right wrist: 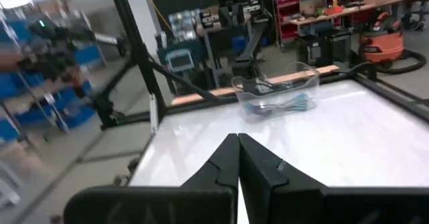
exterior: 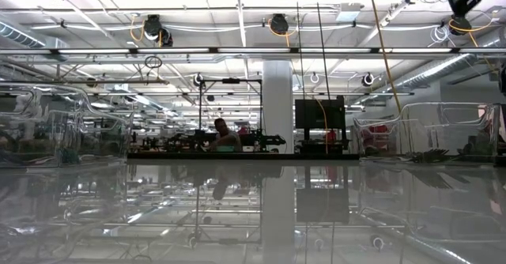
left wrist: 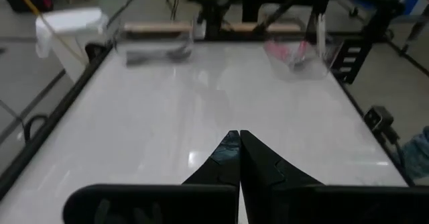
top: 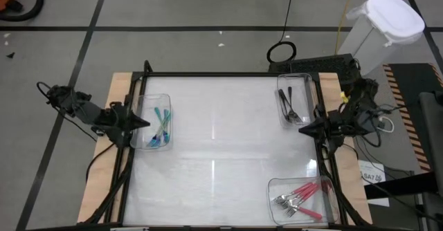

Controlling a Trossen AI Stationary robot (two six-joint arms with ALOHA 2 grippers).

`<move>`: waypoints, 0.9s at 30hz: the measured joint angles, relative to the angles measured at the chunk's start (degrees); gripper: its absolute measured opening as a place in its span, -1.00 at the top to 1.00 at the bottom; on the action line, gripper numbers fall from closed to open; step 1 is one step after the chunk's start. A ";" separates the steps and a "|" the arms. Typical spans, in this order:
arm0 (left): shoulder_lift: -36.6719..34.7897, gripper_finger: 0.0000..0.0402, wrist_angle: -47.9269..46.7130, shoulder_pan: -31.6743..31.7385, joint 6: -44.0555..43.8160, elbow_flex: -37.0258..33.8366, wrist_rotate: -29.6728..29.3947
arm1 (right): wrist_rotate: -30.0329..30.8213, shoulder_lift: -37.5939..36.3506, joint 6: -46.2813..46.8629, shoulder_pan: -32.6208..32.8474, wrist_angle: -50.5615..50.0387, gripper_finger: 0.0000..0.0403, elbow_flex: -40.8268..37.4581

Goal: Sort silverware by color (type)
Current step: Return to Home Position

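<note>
The teal-handled forks [top: 162,128] lie in a clear bin at the table's left edge, also seen as teal forks [right wrist: 285,105] in the right wrist view. The black forks [top: 288,105] lie in a bin at the far right. The pink-handled forks [top: 302,195] lie in a bin at the near right, their metal tines pointing left. My left gripper [top: 144,123] hovers at the left edge beside the teal bin, shut [left wrist: 238,138]. My right gripper [top: 302,129] hovers at the right edge between the two right bins, shut [right wrist: 237,140]. Neither holds anything.
A black frame [top: 214,74] borders the white table top. The three clear bins sit along the left and right edges; the table's middle [top: 221,155] is bare. A white lidded bin [top: 384,30] stands off the table at the far right. A person [exterior: 225,136] is far behind.
</note>
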 joint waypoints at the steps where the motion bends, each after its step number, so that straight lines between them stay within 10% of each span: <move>1: -0.18 1.00 1.04 0.00 1.00 0.00 0.02 | -0.03 -1.39 -0.04 0.00 2.47 1.00 -2.45; 15: -0.87 1.00 30.08 0.00 3.03 -20.94 2.61 | -0.40 -9.80 -2.06 -0.02 26.22 1.00 -23.46; 27: -9.80 1.00 31.96 1.35 2.23 -29.12 2.92 | -2.02 -9.80 0.44 -0.07 28.29 1.00 -28.88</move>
